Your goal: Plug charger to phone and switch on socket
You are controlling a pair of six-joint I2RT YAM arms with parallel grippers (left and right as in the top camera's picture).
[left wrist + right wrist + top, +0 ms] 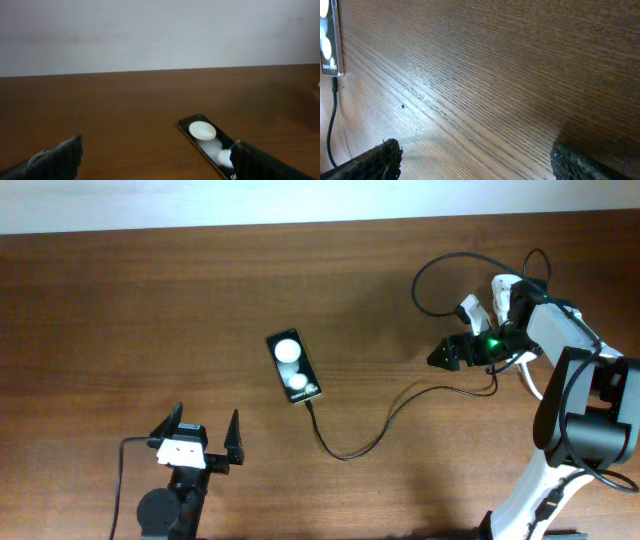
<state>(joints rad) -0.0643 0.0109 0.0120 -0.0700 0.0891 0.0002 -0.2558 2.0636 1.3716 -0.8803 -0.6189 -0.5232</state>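
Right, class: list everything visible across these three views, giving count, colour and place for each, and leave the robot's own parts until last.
phone: one, glossy black with two white light spots, flat at mid-table.
charger cable: one, thin and black, runs from the phone's lower end in a curve towards the right arm.
socket: one, white, far right, mostly hidden by the right arm.
small white piece: one, beside the socket; too small to name.
table: one, brown wood, under everything.
wall: one, pale, behind the table.
left gripper: one, black, near edge, open, below and left of the phone.
right gripper: one, black, right side, open, holding nothing.
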